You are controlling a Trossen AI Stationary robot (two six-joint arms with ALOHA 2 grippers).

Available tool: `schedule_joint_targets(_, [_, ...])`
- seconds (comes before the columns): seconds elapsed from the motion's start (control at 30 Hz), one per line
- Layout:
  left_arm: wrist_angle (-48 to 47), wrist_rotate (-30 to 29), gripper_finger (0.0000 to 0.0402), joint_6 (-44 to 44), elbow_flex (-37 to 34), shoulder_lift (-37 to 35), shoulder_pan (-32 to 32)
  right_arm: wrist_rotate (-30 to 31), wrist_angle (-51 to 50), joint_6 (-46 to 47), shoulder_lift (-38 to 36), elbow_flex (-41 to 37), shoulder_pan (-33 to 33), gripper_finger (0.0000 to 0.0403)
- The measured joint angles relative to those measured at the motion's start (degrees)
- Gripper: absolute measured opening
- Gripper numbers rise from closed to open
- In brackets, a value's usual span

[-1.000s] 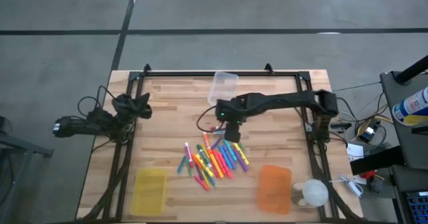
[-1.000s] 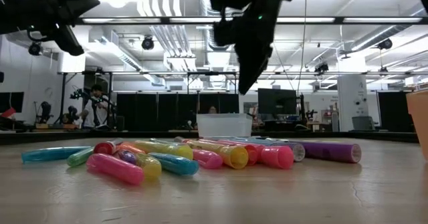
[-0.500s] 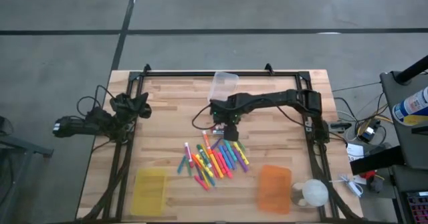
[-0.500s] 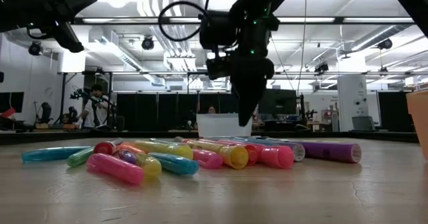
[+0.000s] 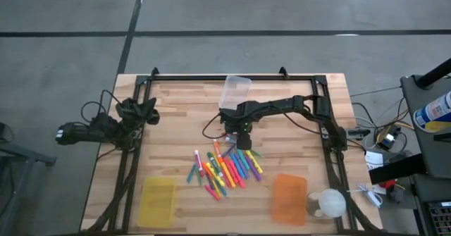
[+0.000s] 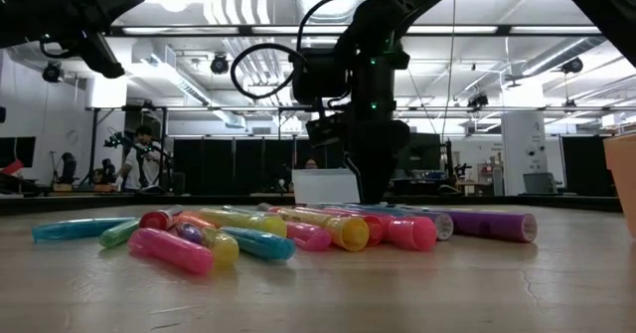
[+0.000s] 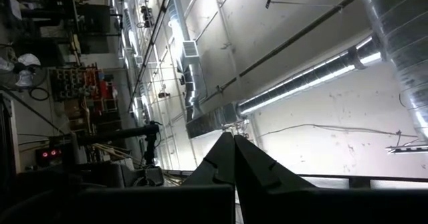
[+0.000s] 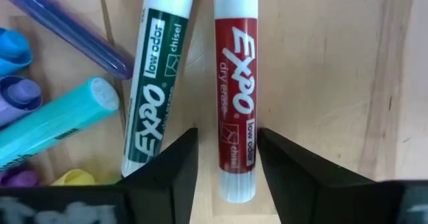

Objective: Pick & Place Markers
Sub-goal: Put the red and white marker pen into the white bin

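Note:
The markers (image 5: 225, 169) lie in a loose, many-coloured pile on the wooden table, nearer its near edge; the low view shows them side by side (image 6: 298, 234). My right gripper (image 5: 236, 136) (image 6: 373, 189) is low over the pile's far edge and open. In the right wrist view its fingers (image 8: 227, 144) stand on either side of a red marker (image 8: 235, 97) lying flat on the wood, with a green marker (image 8: 157, 97) just beside it. My left gripper (image 5: 146, 112) waits at the table's left edge, shut, its fingers (image 7: 234, 140) pointing up at the ceiling.
A clear bin (image 5: 235, 91) (image 6: 328, 186) stands just beyond the right gripper, near the far edge. A yellow bin (image 5: 158, 199) sits at the near left and an orange bin (image 5: 289, 197) at the near right, beside a white round object (image 5: 330, 203). Bare wood lies left of the pile.
My right gripper has come down from well above the table to just over the far edge of the marker pile, drifting slightly toward the table's left and far side. The markers have stayed where they were.

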Motion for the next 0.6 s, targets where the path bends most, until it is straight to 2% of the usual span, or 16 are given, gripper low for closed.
schedule_joint_targets(0.13, [-0.1, 0.0, 0.0000, 1.1, 0.0, 0.0, 0.0, 0.3, 0.3, 0.3, 0.0, 0.0, -0.2, 0.0121])
schedule_joint_targets(0.33, [-0.1, 0.0, 0.0000, 1.0, -0.1, 0.0, 0.0, 0.4, 1.5, 2.4, 0.0, 0.0, -0.6, 0.0055])
schedule_joint_targets(0.6, [0.0, 0.0, 0.0000, 1.0, -0.1, 0.0, 0.0, -3.2, -1.4, 10.0, -2.4, 2.9, -1.2, 0.0054])
